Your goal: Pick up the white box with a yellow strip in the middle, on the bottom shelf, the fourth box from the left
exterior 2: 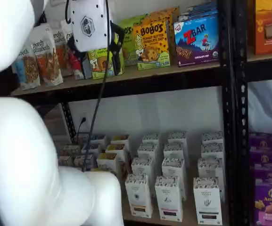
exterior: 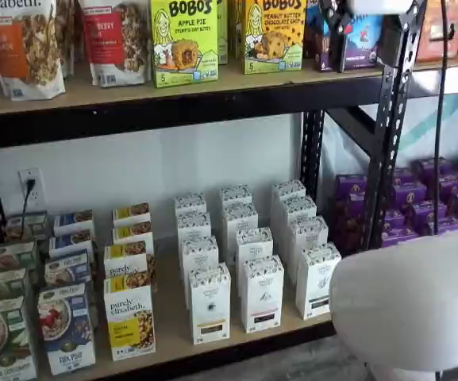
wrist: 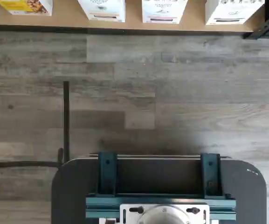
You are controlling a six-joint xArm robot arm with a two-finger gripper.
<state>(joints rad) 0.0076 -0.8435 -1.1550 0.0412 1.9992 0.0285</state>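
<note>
The white box (exterior: 210, 303) with a dull yellow band stands at the front of the bottom shelf (exterior: 169, 345), leftmost of three front white cartons. It also shows in a shelf view (exterior 2: 138, 195) and in the wrist view (wrist: 101, 9), at the shelf's (wrist: 69, 17) front edge. My gripper (exterior 2: 117, 40), a white body with black fingers, hangs high up at the level of the upper shelf, far above the box. Its dark fingers also show in a shelf view (exterior: 336, 36). A wide gap between the fingers shows plainly, and nothing is in them.
White cartons with black bands (exterior: 262, 292) stand right of the box, and rows of like cartons behind. A purely elizabeth box (exterior: 131, 321) stands to its left. Bobo's boxes (exterior: 182, 40) stand on the upper shelf. A black upright (exterior: 391, 119) and purple boxes (exterior: 419, 206) are at right. A dark teal-bracketed mount (wrist: 160, 186) fills the wrist view's near part.
</note>
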